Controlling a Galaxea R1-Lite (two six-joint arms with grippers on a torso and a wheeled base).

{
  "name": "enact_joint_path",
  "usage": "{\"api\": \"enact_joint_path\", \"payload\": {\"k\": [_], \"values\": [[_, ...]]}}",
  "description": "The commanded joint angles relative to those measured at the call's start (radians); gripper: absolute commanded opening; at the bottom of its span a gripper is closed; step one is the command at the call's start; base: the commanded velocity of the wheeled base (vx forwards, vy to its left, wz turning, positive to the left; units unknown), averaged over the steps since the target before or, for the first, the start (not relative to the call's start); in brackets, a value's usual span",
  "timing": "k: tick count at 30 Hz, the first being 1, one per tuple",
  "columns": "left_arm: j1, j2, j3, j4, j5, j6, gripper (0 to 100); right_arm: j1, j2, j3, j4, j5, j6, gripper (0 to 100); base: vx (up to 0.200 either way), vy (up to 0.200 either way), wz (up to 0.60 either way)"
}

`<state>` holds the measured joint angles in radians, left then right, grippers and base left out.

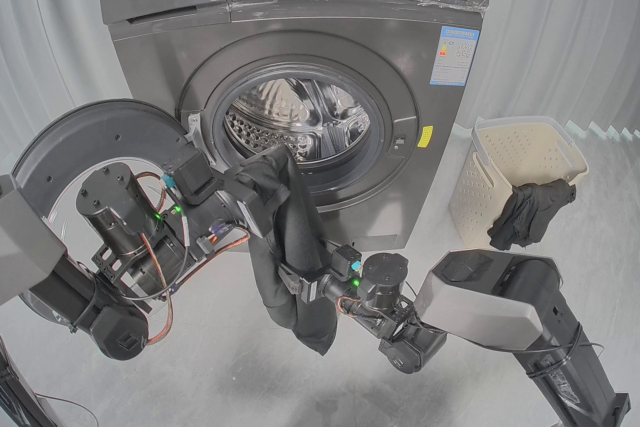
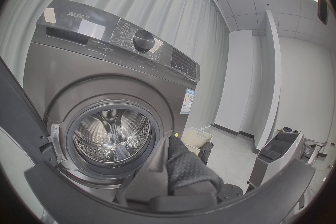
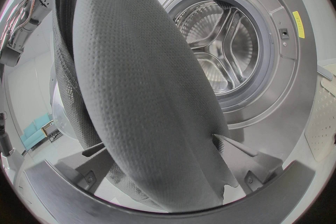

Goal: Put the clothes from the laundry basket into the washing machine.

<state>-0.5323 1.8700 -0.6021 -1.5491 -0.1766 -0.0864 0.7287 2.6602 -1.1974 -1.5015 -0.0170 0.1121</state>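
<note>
A long black garment [image 1: 300, 235] hangs in front of the washing machine [image 1: 167, 61], just below the open drum [image 1: 300, 115]. My left gripper [image 1: 263, 181] is shut on its upper end, level with the drum's lower lip; the cloth [image 2: 189, 165] bunches over the gripper [image 2: 171, 182]. Lower down, my right gripper [image 1: 293, 280] stands open against the hanging cloth [image 3: 147, 88], which falls between its spread fingers [image 3: 245, 158]. The drum [image 3: 224, 49] holds no clothes. A second black garment [image 1: 530, 211] is draped over the rim of the cream laundry basket [image 1: 467, 195].
The round machine door [image 1: 100, 135] is swung wide open to the left, behind my left arm. The basket stands on the floor to the right of the machine, near a curtain. Bare grey floor lies in front of the machine.
</note>
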Motion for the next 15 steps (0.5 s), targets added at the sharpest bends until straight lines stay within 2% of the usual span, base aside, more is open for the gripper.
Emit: {"api": "enact_joint_path", "payload": {"k": [1,3,4,6,11,15], "values": [[-0.006,-0.006,0.002,0.000,0.000,-0.001,0,0.000,0.012,-0.028,0.003,-0.001,0.000,100,0.000,0.000,0.00],[-0.017,-0.011,0.002,0.000,0.000,-0.004,0,0.001,0.014,-0.033,0.006,-0.018,0.000,100,0.000,0.000,0.00],[-0.018,-0.011,0.002,0.000,0.000,-0.007,0,0.001,0.012,-0.036,0.007,-0.027,0.000,0,0.000,0.000,0.00],[-0.018,-0.012,0.004,0.000,0.000,-0.015,0,0.003,0.012,-0.040,0.006,-0.034,0.000,0,0.000,0.000,0.00],[0.000,-0.008,0.021,0.000,0.002,-0.013,0,-0.002,0.001,-0.031,-0.002,-0.037,0.003,0,0.000,0.000,0.00],[0.072,0.001,0.065,0.000,0.002,-0.012,0,-0.032,-0.057,0.025,-0.009,-0.044,0.014,0,0.000,0.000,0.00]]}}
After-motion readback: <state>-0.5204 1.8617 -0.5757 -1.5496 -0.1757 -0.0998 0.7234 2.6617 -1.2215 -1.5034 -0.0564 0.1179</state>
